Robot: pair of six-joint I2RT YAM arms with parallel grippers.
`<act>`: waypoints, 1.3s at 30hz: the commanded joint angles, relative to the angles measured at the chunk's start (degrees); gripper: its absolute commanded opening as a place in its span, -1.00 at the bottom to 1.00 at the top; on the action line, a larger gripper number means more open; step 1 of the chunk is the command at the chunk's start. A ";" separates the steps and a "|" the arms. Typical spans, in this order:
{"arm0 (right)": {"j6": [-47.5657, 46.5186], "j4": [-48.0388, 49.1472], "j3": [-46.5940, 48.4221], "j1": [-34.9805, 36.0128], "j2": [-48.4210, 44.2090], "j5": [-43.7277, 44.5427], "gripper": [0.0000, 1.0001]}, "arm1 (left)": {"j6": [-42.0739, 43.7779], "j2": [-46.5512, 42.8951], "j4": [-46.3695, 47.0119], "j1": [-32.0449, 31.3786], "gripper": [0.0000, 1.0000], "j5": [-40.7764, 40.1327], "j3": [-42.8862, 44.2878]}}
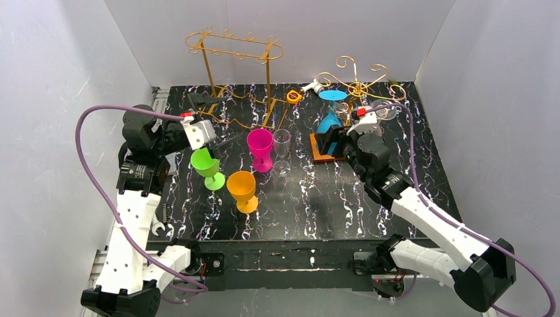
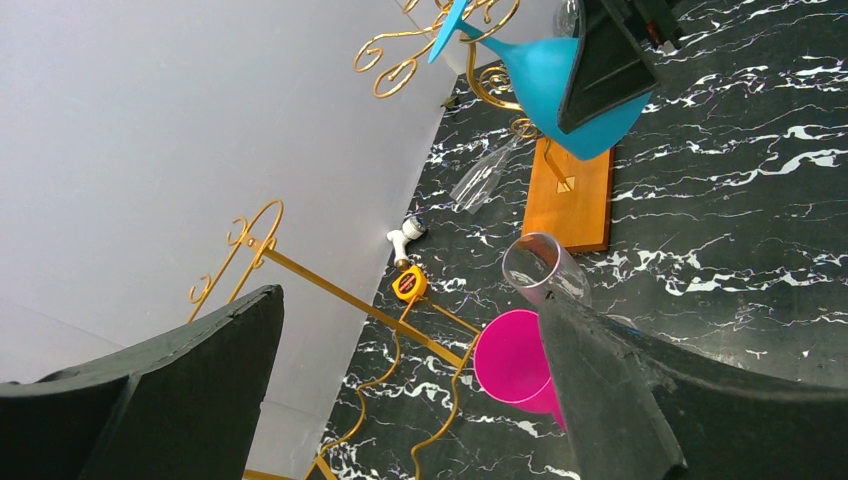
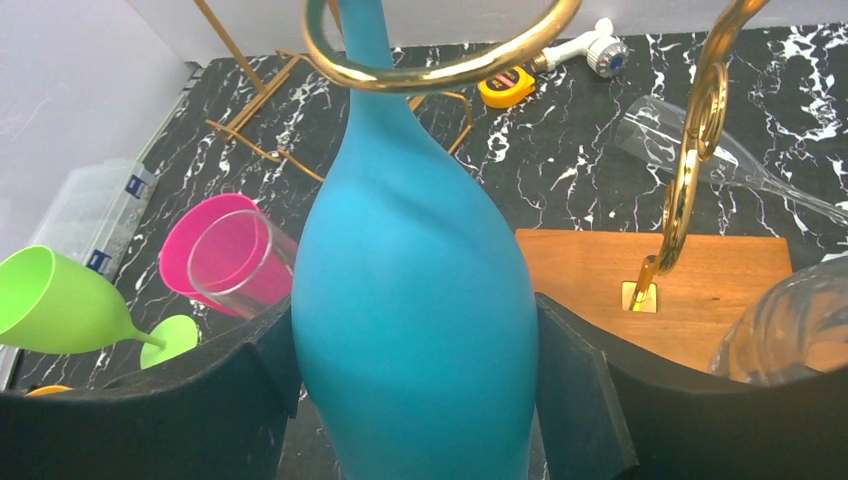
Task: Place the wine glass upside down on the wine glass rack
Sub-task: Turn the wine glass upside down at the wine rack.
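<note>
Right fingers clamped on the bowl of the blue wine glass, one on either side. The glass is upside down, foot uppermost, its stem passing through a gold ring of the rack, which stands on a wooden base. Left fingers spread wide apart, holding nothing, near the green glass. Pink, orange and clear glasses stand upright on the black marbled surface.
</note>
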 commanded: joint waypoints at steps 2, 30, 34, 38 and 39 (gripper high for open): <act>-3.12 3.07 -2.00 0.24 -4.70 -4.00 0.05 | 0.46 -0.63 -0.20 -0.05 0.97 0.10 0.14; 1.91 -0.53 -7.43 0.40 -11.99 5.83 0.97 | -0.72 0.57 -0.11 -0.05 0.97 0.76 0.97; 1.79 -4.99 -4.85 0.29 -12.76 6.18 0.97 | -0.64 1.61 -0.11 -0.13 0.97 1.32 1.32; 1.83 -11.52 -1.36 0.28 -14.72 6.20 0.97 | -0.06 2.72 -0.11 -0.14 0.97 1.33 1.83; 1.87 -13.15 -0.51 0.32 -15.18 6.11 0.97 | 0.04 2.90 -0.11 -0.18 0.97 1.34 1.92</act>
